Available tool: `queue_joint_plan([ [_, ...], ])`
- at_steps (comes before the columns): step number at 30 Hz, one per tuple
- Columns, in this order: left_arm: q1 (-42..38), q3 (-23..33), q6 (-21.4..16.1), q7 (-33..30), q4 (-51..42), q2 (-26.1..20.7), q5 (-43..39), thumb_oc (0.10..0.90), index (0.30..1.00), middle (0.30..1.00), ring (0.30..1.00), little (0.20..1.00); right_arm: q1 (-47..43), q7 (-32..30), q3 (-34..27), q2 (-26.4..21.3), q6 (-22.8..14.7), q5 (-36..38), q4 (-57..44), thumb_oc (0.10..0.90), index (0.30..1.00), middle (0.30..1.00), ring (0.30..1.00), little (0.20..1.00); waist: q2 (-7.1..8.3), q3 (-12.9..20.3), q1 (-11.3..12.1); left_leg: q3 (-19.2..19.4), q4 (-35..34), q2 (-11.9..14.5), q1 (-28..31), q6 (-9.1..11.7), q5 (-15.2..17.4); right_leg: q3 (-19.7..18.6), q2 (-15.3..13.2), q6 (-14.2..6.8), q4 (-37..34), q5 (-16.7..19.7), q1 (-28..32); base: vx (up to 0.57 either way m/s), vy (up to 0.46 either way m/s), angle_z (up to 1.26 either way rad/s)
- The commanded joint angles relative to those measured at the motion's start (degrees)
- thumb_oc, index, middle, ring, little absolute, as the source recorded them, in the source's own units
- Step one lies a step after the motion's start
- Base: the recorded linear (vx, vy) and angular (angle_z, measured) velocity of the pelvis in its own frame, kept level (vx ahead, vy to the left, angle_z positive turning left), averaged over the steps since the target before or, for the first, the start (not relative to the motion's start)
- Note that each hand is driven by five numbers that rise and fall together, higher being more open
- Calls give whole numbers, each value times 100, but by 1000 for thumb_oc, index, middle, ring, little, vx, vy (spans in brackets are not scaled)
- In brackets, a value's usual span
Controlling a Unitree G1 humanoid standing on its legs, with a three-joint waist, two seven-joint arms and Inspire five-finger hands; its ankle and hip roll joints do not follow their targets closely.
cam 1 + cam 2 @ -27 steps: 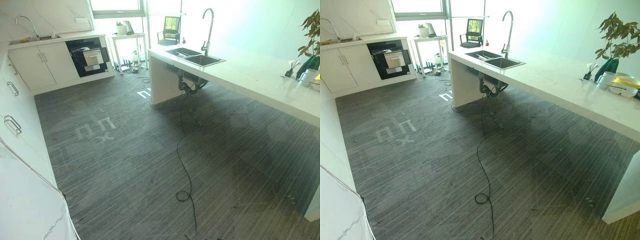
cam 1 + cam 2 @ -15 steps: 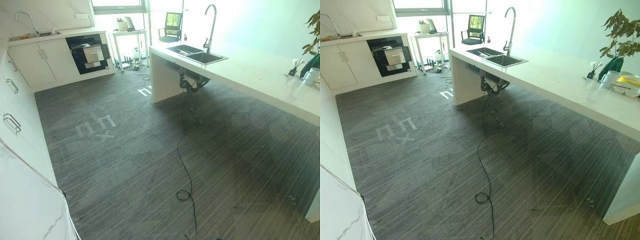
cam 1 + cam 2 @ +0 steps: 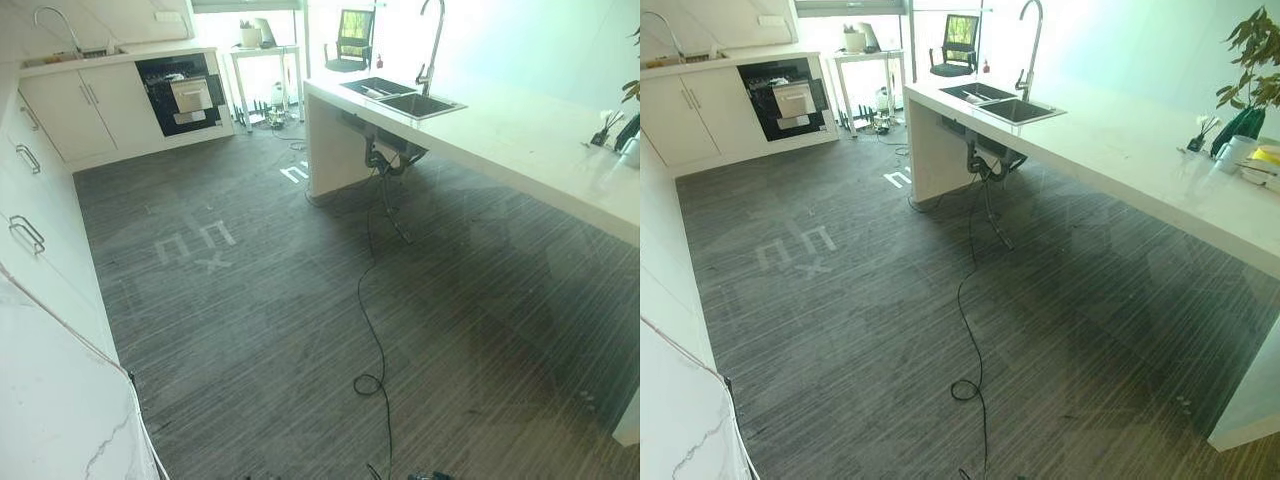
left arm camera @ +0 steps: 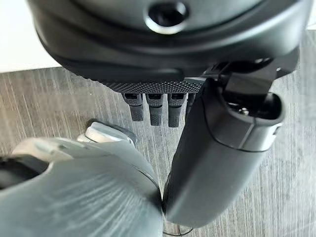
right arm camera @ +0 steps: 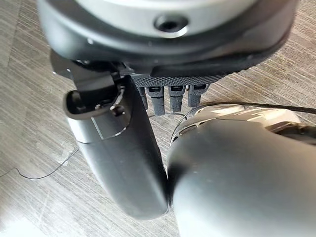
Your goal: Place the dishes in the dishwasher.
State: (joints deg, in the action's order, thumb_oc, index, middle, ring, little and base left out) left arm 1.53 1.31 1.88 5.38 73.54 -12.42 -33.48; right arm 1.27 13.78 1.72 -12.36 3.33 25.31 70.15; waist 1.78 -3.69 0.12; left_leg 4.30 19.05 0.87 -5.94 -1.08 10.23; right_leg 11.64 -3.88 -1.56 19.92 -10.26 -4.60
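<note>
A: We start at the hands. The left hand hangs over the dark wood-grain floor with fingers straight and nothing in them; the right hand is the same, relaxed and empty.

B: And the task's things?

A: We find the dishes, a white cup and pale bowls, at the far right end of the long white counter, beside a green potted plant. The black built-in dishwasher sits in the white cabinet run across the room, well apart from them.

B: So we judge the step to be the approach?

A: Yes. We would turn right toward the counter end, keep clear of the counter edge, and bring the dishes fully into sight before raising either hand to grasp.
</note>
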Motion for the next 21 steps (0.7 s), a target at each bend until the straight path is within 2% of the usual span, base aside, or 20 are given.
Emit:
queue_joint_plan([
  [1, -170, 72, -558, 81, -394, -20, -300, 800, 900, 900, 900, 900, -157, 140, 156, -171, -593, 341, -334, 800, 900, 900, 900, 900, -71, 98, -53, 144, -186, 118, 303, 249, 511, -202, 139, -240, -273, -292, 212, -11, -104, 2],
  [5, -49, 67, -819, 14, -1300, -38, -445, 800, 900, 900, 900, 900, -145, 106, 312, -233, -989, 474, -1379, 800, 900, 900, 900, 900, -64, -20, -7, 98, -186, 118, 359, 288, 389, -262, 226, -151, -273, -305, 217, 8, -161, 4],
  [7, -14, 144, -900, -57, -1581, -17, -538, 800, 900, 900, 900, 900, -116, -7, 402, -256, -951, 425, -1929, 800, 900, 900, 900, 900, 5, -131, 39, 197, -186, 84, 429, 356, 174, -283, 181, -111, -273, -286, 249, 28, -147, 1],
  [8, 3, 184, -979, -25, -1742, -4, -659, 800, 900, 900, 900, 900, -91, -46, 451, -280, -1000, 360, -2257, 800, 900, 900, 900, 900, 76, -225, 69, 287, -186, 43, 439, 397, -78, -303, 129, -77, -273, -286, 281, 44, -185, -12],
  [9, 27, 225, -1119, 32, -1959, -4, -774, 800, 900, 900, 900, 900, -48, -93, 510, -330, -991, 388, -2727, 800, 900, 900, 900, 900, 197, -361, 117, 355, -186, -26, 417, 458, -615, -338, 44, -11, -273, -294, 326, 25, -179, -16],
  [11, 102, 245, -1235, 102, -2348, -2, -859, 800, 900, 900, 900, 900, 58, -141, 493, -388, -994, 453, -3313, 800, 900, 900, 900, 900, 238, -518, 107, 348, 607, 23, -57, 488, -846, -332, 29, 84, -273, -264, 345, 3, -113, -14],
  [12, 156, 236, -1262, 124, -2581, 10, -896, 800, 900, 900, 900, 900, 136, -169, 452, -403, -1031, 437, -3607, 800, 900, 900, 900, 900, 234, -580, 91, 413, 693, 86, -223, 494, -934, -331, 41, 99, -273, -257, 371, 27, -41, -6],
  [13, 217, 220, -1289, 154, -2735, 28, -922, 800, 900, 900, 900, 900, 191, -176, 389, -409, -1064, 386, -3798, 800, 900, 900, 900, 900, 214, -619, 77, 505, 560, 155, -277, 503, -995, -322, 48, 91, -273, -262, 397, 145, 52, 0],
  [14, 369, 209, -1351, 180, -2951, 89, -940, 800, 900, 900, 900, 900, 290, -168, 290, -414, -1111, 250, -4132, 800, 900, 900, 900, 900, 124, -646, 50, 695, -186, 321, -270, 533, -1118, -312, 98, 51, -273, -333, 444, 201, 127, 16],
  [16, 531, 222, -1428, 166, -3189, 114, -1020, 800, 900, 900, 900, 900, 430, -48, 190, -455, -1161, 126, -4489, 800, 900, 900, 900, 900, -131, -647, -18, 685, -186, 678, -673, 635, -955, -247, 292, 19, -273, -452, 529, 280, 212, 21],
  [17, 630, 228, -1471, 175, -3331, 104, -1125, 800, 900, 900, 900, 900, 563, 30, 140, -495, -1209, 53, -4709, 800, 900, 900, 900, 900, -240, -630, -34, 566, -186, 817, -917, 707, -1008, -234, 379, 17, -273, -534, 611, 340, 239, 2],
  [19, 806, 287, -1575, 262, -3556, 93, -1250, 800, 900, 900, 900, 900, 773, 155, 50, -594, -1277, 40, -4997, 800, 900, 900, 900, 900, -329, -612, -20, 316, -186, 927, -1128, 800, -1240, -290, 476, 47, -273, -667, 754, 330, 215, -20],
  [20, 891, 331, -1623, 336, -3667, 98, -1255, 800, 900, 900, 900, 900, 845, 216, -12, -633, -1315, 96, -5122, 800, 900, 900, 900, 900, -352, -617, -12, 316, -186, 962, -1176, 830, -1330, -307, 507, 66, -273, -726, 830, 266, 188, -27],
  [21, 913, 341, -1664, 362, -3699, 105, -1211, 800, 900, 900, 900, 900, 850, 228, -5, -657, -1352, 136, -5147, 800, 900, 900, 900, 900, -342, -605, -24, 363, -186, 963, -1187, 798, -1159, -319, 479, 48, -273, -734, 844, 296, 230, -28],
])
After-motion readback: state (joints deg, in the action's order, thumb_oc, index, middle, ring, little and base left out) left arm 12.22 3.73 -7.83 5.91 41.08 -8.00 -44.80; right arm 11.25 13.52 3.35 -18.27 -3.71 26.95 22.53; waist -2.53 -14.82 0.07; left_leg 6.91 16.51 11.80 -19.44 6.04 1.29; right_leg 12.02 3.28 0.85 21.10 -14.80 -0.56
